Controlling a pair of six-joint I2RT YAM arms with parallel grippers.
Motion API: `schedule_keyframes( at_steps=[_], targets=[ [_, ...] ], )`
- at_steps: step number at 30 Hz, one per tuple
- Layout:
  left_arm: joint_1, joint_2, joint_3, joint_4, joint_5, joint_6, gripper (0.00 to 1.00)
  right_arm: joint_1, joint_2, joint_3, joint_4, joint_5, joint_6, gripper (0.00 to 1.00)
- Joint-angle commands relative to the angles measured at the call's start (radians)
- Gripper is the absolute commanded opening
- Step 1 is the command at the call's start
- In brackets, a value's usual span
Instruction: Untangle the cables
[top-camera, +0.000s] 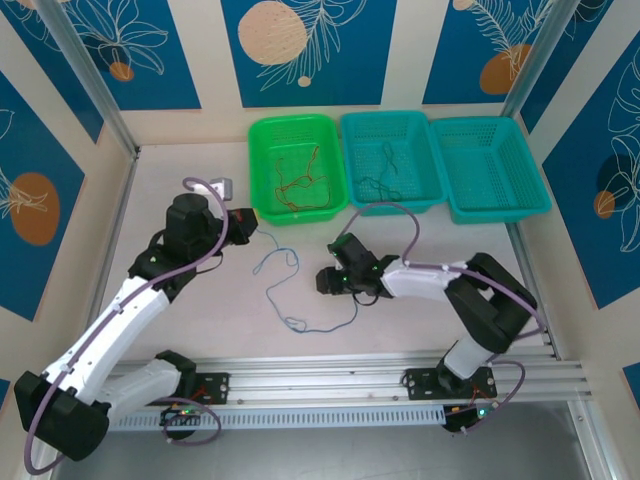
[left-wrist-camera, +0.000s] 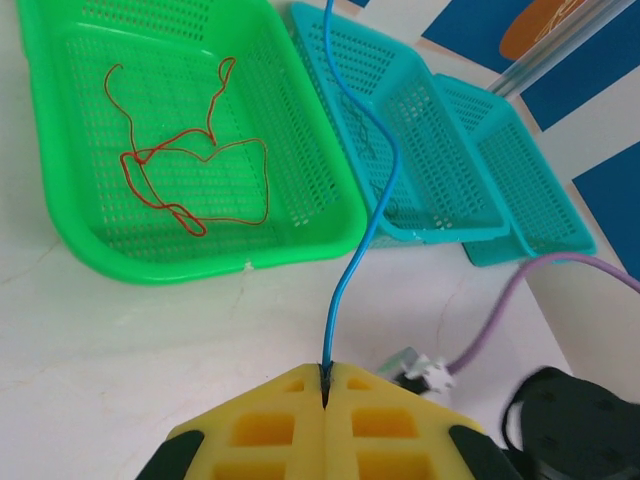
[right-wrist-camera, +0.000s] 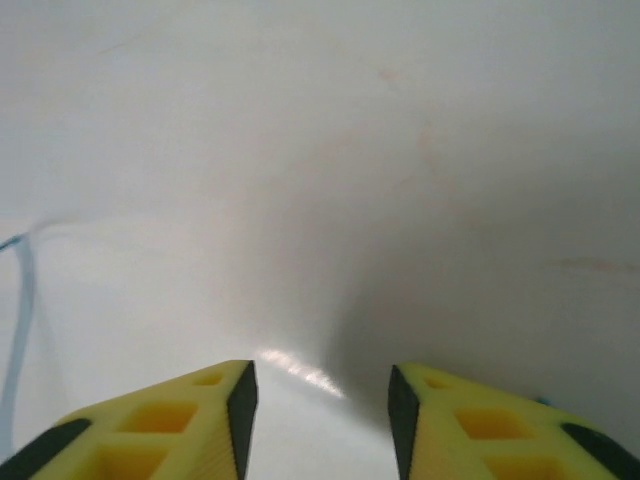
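Left wrist view — blue cable (left-wrist-camera: 345, 277) clamped in the left tool (left-wrist-camera: 326, 374).

White table top (top-camera: 200, 330) — matte, faintly mottled, a few pale scuffs. Cream walls on three sides, hung with deep blue panels (top-camera: 300, 50) printed with white line-drawn leaves and peach-orange discs. The back wall (top-camera: 210, 70) carries three such panels with cream strips between them. Two bare aluminium posts rise from the table's far corners: left post (top-camera: 88, 80), right post (top-camera: 545, 50). A ribbed aluminium rail (top-camera: 340, 375) runs along the near edge, with a grey surface (top-camera: 350, 455) below it. Light is even and diffuse, shadows soft. Right wrist view — a small bright glare (right-wrist-camera: 300, 372) on the table top, which is dimmer toward the right.
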Motion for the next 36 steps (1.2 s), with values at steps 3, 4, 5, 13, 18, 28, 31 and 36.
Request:
schedule_keyframes(
  at_steps=[3,4,5,13,18,28,31,36],
  targets=[
    [0.011,0.000,-0.020,0.031,0.043,-0.034,0.00,0.028,-0.133,-0.146,0.432,-0.164,-0.086,0.53],
    [0.011,0.001,-0.020,0.035,0.046,-0.035,0.00,0.041,-0.129,-0.152,0.479,-0.179,-0.116,0.54],
    [0.010,0.001,-0.018,0.035,0.046,-0.036,0.00,0.051,-0.121,-0.151,0.512,-0.190,-0.139,0.56],
    [0.011,-0.016,0.003,0.000,0.036,-0.021,0.00,0.080,0.064,-0.052,0.736,-0.174,-0.197,0.61],
    [0.013,-0.066,0.021,-0.063,-0.054,-0.018,0.00,0.070,0.176,-0.001,0.736,-0.105,-0.216,0.39],
    [0.140,-0.202,0.006,-0.194,-0.216,0.003,0.00,-0.190,0.066,-0.206,0.622,0.051,0.079,0.00],
    [0.188,-0.223,-0.023,-0.193,-0.203,-0.010,0.00,-0.234,-0.005,-0.266,0.563,0.052,0.073,0.00],
    [0.225,-0.216,-0.110,-0.081,-0.104,-0.053,0.00,-0.273,-0.121,-0.333,0.519,-0.010,0.016,0.00]
  ],
)
